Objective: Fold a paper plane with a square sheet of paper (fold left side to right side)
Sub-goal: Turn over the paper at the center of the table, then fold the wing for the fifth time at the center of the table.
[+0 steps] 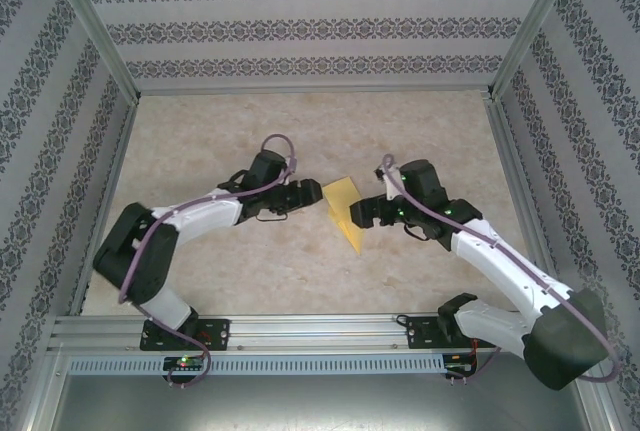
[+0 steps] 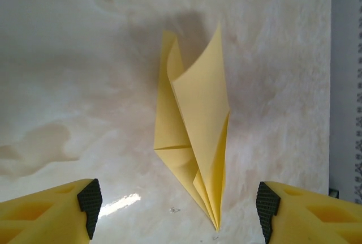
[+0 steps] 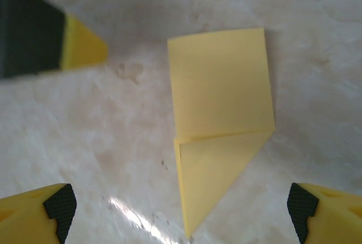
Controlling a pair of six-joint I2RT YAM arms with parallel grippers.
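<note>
The yellow sheet of paper (image 1: 343,207) lies in the middle of the table, folded into a narrow pointed shape with its tip towards the near edge. In the left wrist view the paper (image 2: 195,136) has its upper flap standing up a little, its tip between my open left gripper (image 2: 178,210), untouched. From the right wrist the paper (image 3: 220,125) looks flat, a rectangle above a triangle, and my right gripper (image 3: 180,210) is open around its tip with nothing held. From above, the left gripper (image 1: 306,197) and right gripper (image 1: 362,215) flank the paper closely.
The tabletop (image 1: 300,131) is pale marbled stone, walled by patterned panels (image 1: 310,26) at the back and sides. A metal rail (image 1: 320,329) runs along the near edge by the arm bases. One left finger (image 3: 39,37) shows at the upper left of the right wrist view.
</note>
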